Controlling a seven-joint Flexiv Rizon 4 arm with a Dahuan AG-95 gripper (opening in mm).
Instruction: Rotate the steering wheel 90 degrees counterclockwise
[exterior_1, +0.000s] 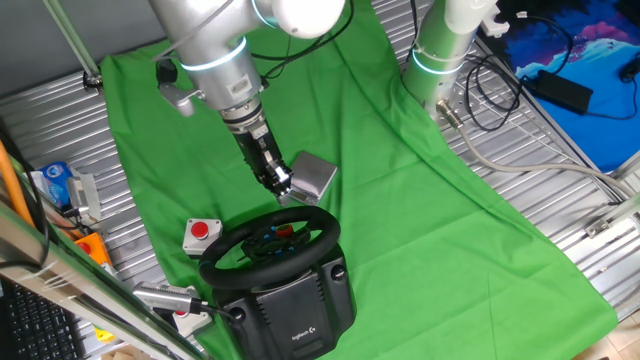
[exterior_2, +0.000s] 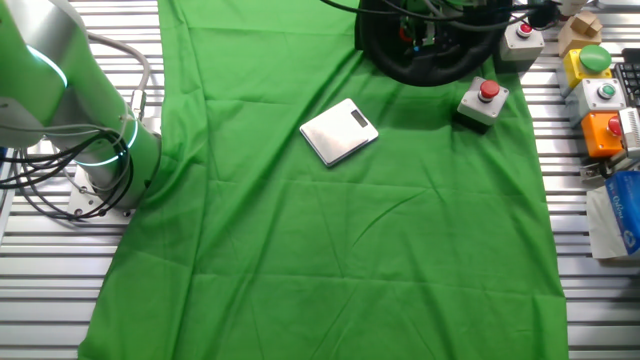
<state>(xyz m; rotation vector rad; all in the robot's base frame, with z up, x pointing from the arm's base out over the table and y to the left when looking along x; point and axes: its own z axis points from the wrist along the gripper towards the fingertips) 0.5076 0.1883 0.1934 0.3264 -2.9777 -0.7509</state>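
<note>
The steering wheel (exterior_1: 268, 243) is a black round wheel with red and blue buttons on its hub. It sits on a boxy black base (exterior_1: 300, 312) with a white logo, at the near edge of the green cloth. My gripper (exterior_1: 280, 187) hangs from the silver arm and points down at the wheel's far rim, just above it or touching it. Its fingers read as one narrow dark shape, so I cannot tell whether they are open or shut. In the other fixed view the wheel (exterior_2: 415, 60) is cut off by the top edge, and the gripper cannot be made out there.
A flat silver scale (exterior_1: 315, 177) (exterior_2: 340, 131) lies just behind the wheel, close to the gripper. A small white box with a red push-button (exterior_1: 201, 234) (exterior_2: 483, 103) stands beside the wheel. More button boxes (exterior_2: 600, 95) line one side. A second arm's base (exterior_1: 445, 50) stands at the cloth's far edge.
</note>
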